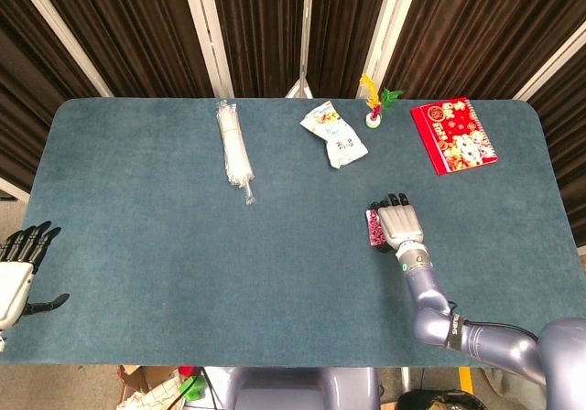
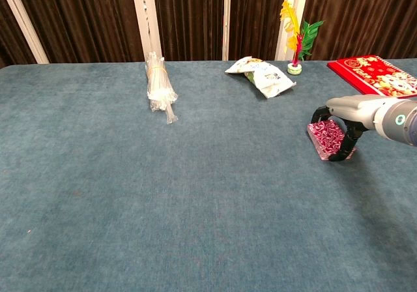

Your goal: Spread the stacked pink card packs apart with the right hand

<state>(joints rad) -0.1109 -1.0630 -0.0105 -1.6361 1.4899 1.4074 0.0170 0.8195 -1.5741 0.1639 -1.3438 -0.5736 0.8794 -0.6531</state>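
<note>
Right hand (image 1: 399, 224) sits lower right of center, fingers curled down over the pink card packs (image 2: 329, 138), touching them on the table (image 1: 183, 245). Left hand (image 1: 18, 268), far left edge, fingers spread, holding nothing.

Blue-felt table (image 1: 165, 245), bearing: pink card packs (image 2: 328, 140), stacked, directly beneath the right hand (image 1: 399, 225); snack bag (image 1: 334, 134) beyond that hand and to its left; feathered shuttlecock (image 1: 374, 108) straight beyond it; red booklet (image 1: 453, 134) beyond, to its right; bundle of clear straws (image 1: 233, 149) far to its left.
</note>
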